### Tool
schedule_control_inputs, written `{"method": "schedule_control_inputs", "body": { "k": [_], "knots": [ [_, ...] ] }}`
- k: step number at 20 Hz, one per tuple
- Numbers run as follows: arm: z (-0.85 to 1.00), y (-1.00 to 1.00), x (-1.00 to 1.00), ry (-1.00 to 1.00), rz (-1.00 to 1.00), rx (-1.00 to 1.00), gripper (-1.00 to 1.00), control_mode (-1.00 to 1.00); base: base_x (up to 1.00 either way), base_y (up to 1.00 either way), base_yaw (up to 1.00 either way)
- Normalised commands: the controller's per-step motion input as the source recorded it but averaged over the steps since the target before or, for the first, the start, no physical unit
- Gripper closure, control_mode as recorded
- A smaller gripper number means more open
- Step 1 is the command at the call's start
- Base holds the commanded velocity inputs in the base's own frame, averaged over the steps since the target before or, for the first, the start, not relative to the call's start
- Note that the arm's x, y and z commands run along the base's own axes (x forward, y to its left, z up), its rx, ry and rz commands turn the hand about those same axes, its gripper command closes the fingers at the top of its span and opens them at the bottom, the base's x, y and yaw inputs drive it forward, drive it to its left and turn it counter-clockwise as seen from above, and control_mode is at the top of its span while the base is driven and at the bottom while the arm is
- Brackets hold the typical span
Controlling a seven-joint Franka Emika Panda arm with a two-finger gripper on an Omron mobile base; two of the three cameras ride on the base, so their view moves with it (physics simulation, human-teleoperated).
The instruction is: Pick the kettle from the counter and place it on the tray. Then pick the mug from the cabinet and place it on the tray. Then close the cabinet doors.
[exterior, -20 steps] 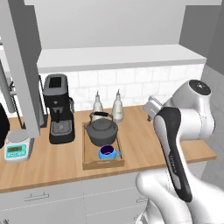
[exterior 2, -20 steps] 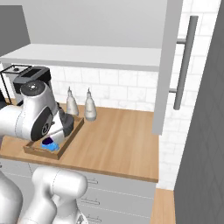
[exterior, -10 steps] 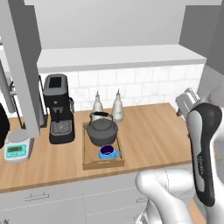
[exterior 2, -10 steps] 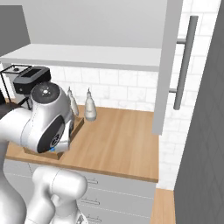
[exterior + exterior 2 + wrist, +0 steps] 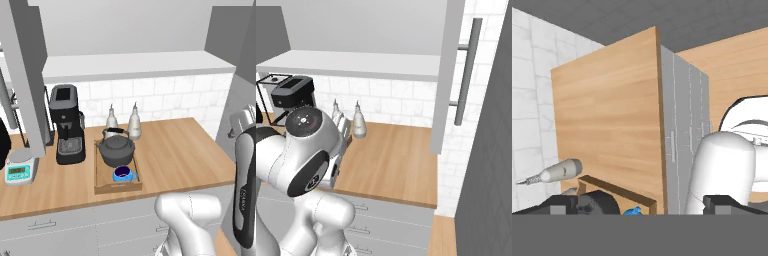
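Pincer [image 5: 639,204] fingertips spread wide, empty. Below it, between the fingertips, on the light wooden bench [image 5: 175,150]: rectangular wooden tray [image 5: 100,186] carrying squat dark grey kettle [image 5: 116,150] and small blue mug [image 5: 122,174].

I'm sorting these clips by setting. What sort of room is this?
A rendered home kitchen, by the look of it: a long wooden counter over pale grey drawers, a white tiled wall behind, a black coffee machine, and a kettle and mug on a tray.

kettle [image 5: 116,150] on tray [image 5: 100,186] | mug [image 5: 123,174] before it (same tray) | tray on counter [image 5: 180,150]
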Motion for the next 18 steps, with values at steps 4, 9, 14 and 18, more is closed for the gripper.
{"method": "schedule_control_inputs", "body": {
  "k": [4,9,14,18],
  "knots": [
    [0.00,-0.16,-0.28,0.00,-0.10,0.00,-1.00,-1.00,0.00,0.00,0.00],
    [0.00,-0.22,-0.31,0.00,-0.07,0.00,-1.00,-1.00,0.00,0.00,0.00],
    [0.00,-0.18,-0.33,-0.02,-0.08,0.00,-1.00,-1.00,0.00,0.00,0.00],
    [0.12,-0.30,-0.34,-0.10,-0.11,0.06,-1.00,-1.00,0.00,0.00,0.00]
  ]
}}
